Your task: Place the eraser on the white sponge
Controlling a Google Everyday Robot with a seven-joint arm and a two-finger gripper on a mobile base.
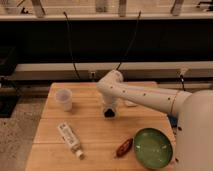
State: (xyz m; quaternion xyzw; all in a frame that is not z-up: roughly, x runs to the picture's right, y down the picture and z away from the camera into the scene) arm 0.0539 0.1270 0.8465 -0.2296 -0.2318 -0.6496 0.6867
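Clock centred on the gripper (109,113), low over the middle of the wooden table (95,134). Translucent cup (64,98) upright, 9-10 o'clock. White labelled tube (70,140) lying flat, 8 o'clock. Green bowl (153,147) at 4 o'clock, near the table edge. Reddish-brown oblong item (124,147) at 5 o'clock, just beside the bowl. Black cables (71,50) at 12 o'clock, on the back wall.

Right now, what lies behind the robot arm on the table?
A white sponge edge shows behind the arm; the rest is covered. The gripper points down over the table.

You are seeing the white gripper (109,113) hanging over the middle of the light-brown wooden table (100,135). The bowl (153,148) is showing green, the cup (64,98) whitish, the arm (145,97) white.
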